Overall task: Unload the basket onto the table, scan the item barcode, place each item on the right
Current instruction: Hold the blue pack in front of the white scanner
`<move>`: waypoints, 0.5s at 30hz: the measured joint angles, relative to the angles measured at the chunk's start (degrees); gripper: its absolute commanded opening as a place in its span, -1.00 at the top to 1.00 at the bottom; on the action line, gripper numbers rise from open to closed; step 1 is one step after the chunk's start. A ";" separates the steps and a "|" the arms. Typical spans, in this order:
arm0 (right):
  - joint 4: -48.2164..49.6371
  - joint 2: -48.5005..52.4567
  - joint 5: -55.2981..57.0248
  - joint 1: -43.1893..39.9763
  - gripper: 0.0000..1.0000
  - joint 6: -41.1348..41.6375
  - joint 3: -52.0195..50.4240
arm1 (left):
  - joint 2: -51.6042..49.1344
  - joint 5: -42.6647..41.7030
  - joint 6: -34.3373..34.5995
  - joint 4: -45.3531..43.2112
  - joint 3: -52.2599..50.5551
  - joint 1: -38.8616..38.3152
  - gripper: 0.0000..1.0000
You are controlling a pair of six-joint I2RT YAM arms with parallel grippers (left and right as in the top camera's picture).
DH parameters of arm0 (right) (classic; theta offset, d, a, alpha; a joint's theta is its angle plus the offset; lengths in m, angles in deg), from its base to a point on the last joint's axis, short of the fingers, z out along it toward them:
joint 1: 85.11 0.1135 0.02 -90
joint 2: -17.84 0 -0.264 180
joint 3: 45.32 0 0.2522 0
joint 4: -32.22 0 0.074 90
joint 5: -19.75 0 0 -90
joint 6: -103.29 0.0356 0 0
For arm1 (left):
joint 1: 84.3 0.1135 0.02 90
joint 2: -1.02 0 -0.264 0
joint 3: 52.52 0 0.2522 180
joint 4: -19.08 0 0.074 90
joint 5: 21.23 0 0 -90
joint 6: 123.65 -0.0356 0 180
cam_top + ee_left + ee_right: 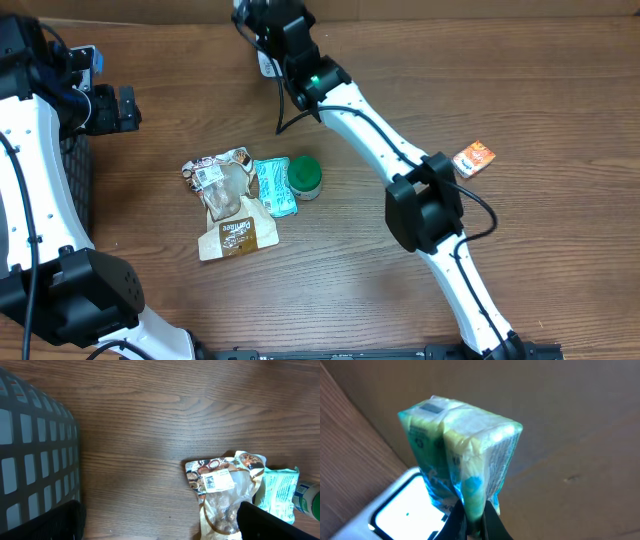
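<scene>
My right gripper (476, 521) is shut on the bottom edge of the item, a blue-and-green plastic-wrapped packet (462, 455), which stands upright above the jaws. Just behind and left of the packet is the scanner's bright white window (402, 512). From overhead, the right gripper (258, 18) is at the table's far edge, with the white scanner (267, 64) below it; the packet is hidden there. A small printed label shows on the packet's top left corner. My left gripper (124, 108) hangs open at the far left, its fingers (272, 522) wide apart over bare wood.
Mid-table lie a clear-and-brown snack bag (222, 185), a teal packet (275, 187) and a green-lidded tub (305, 176). An orange packet (474, 158) lies at the right. A dark mesh basket (35, 450) stands at the left edge.
</scene>
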 measured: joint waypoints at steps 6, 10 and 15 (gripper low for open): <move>4.55 3.69 0.92 -1.36 0.92 -5.66 0.00 | 0.00 0.00 0.00 0.00 0.00 0.00 -0.99; 4.79 4.70 1.16 -2.51 0.92 -11.80 0.00 | 0.00 -0.02 0.00 0.00 0.00 0.00 -0.99; 4.79 5.55 1.18 -3.37 0.92 -16.41 0.00 | 0.00 -0.02 0.00 0.00 0.00 0.00 -0.99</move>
